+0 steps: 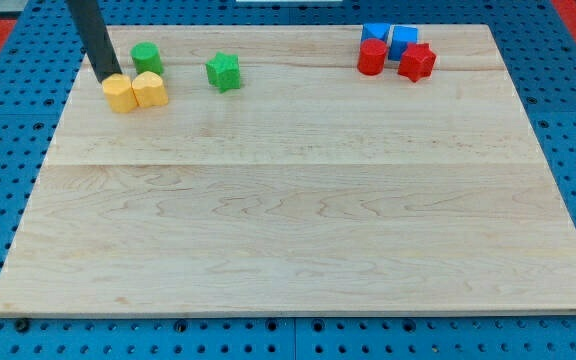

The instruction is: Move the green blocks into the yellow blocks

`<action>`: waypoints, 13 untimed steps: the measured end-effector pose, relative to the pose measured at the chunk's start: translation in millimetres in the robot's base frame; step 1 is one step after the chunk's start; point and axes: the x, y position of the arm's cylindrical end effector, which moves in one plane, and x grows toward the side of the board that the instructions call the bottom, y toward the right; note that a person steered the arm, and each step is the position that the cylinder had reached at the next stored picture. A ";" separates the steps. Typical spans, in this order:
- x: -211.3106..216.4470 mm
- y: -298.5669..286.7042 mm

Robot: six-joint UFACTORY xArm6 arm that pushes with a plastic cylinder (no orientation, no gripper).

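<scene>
Green star block (223,71) sits apart, right of the two yellow blocks (135,91); the green round block (147,57) already nearly touches them. My tip (109,78), holding nothing, touches the yellows. You should circle right, then push the star left slowly.

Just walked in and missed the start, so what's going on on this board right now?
My tip rests at the upper-left edge of the two yellow blocks, which sit side by side. The green round block is just above them, nearly touching. The green star block lies apart to the view's right. Red and blue blocks cluster at the top right.
</scene>
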 end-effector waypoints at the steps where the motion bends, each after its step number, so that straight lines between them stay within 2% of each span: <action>1: 37.6 11.4; 2: 29.2 2.8; 3: 4.1 -33.5; 4: -50.3 -37.1; 5: -96.4 8.9; 6: -88.6 23.9; 9: 10.3 33.8; 10: 17.5 27.4; 11: -12.0 13.4; 12: -33.2 58.2; 13: -24.8 66.4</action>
